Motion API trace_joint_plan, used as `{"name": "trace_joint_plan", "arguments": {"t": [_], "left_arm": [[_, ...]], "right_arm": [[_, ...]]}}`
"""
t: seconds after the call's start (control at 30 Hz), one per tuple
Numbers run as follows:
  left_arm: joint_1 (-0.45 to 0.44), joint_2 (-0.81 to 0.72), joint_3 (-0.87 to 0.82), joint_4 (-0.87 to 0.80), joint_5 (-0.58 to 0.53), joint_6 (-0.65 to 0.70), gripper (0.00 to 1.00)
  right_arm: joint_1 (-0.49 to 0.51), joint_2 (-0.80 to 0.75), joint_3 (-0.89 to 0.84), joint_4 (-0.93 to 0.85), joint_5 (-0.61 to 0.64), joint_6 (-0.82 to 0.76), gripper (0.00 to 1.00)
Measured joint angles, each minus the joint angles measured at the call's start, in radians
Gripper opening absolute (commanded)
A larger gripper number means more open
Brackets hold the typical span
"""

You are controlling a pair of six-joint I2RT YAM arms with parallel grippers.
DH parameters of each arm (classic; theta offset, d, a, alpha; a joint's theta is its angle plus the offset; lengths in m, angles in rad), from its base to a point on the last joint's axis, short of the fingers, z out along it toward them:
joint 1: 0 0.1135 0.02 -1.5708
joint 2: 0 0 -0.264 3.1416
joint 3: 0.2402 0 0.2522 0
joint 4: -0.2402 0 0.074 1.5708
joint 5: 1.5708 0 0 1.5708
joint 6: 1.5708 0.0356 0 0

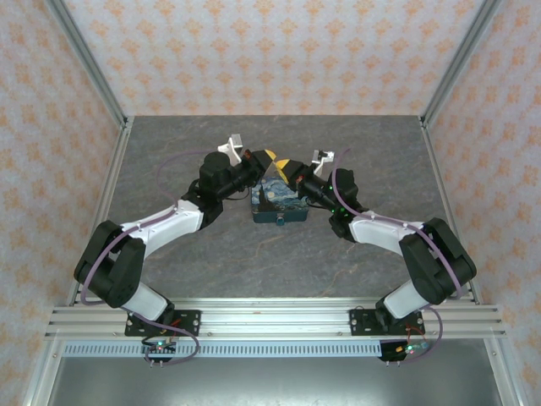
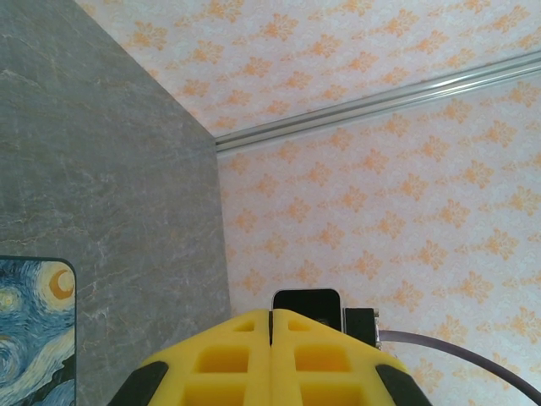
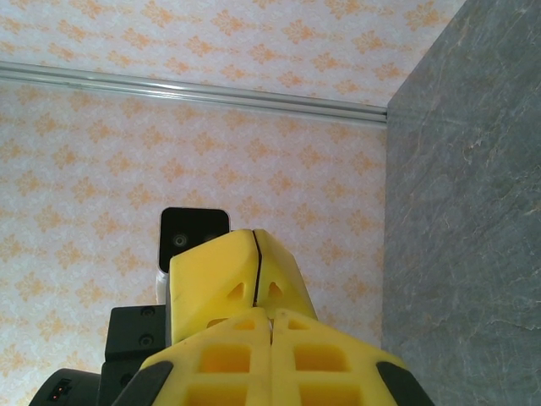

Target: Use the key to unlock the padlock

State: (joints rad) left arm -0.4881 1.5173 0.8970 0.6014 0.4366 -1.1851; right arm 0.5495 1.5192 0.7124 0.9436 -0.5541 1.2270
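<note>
Both grippers hang tip to tip over the far edge of the dark-blue starry-night box (image 1: pixel 277 201). My left gripper (image 1: pixel 265 159) has its yellow fingers (image 2: pixel 237 359) pressed together, with nothing visible between them. My right gripper (image 1: pixel 285 167) is shut too, and I see nothing in its thin slit. In the right wrist view my right gripper (image 3: pixel 272 315) sits just below the left gripper's closed fingertips (image 3: pixel 218 271). A small teal patch (image 1: pixel 279 221) at the box's near face may be the padlock, but it is too small to tell. The key is hidden.
The grey marbled tabletop (image 1: pixel 194 262) lies open around the box. Patterned walls with metal corner rails (image 1: pixel 89 63) close in the back and sides. A corner of the box (image 2: pixel 34 330) sits at the lower left of the left wrist view.
</note>
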Motion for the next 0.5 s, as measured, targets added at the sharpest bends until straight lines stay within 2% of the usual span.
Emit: {"name": "trace_joint_plan", "arguments": {"t": [0.43,0.47,0.5], "left_arm": [[-0.001,-0.004,-0.003,-0.002,-0.005,-0.003,0.00],[-0.001,-0.004,-0.003,-0.005,-0.005,-0.003,0.03],[-0.001,-0.004,-0.002,-0.008,-0.006,-0.003,0.14]], "right_arm": [[0.000,0.000,0.000,0.000,0.004,0.003,0.00],[0.000,0.000,0.000,0.000,0.004,0.003,0.00],[0.000,0.002,0.000,-0.001,0.004,0.003,0.00]]}}
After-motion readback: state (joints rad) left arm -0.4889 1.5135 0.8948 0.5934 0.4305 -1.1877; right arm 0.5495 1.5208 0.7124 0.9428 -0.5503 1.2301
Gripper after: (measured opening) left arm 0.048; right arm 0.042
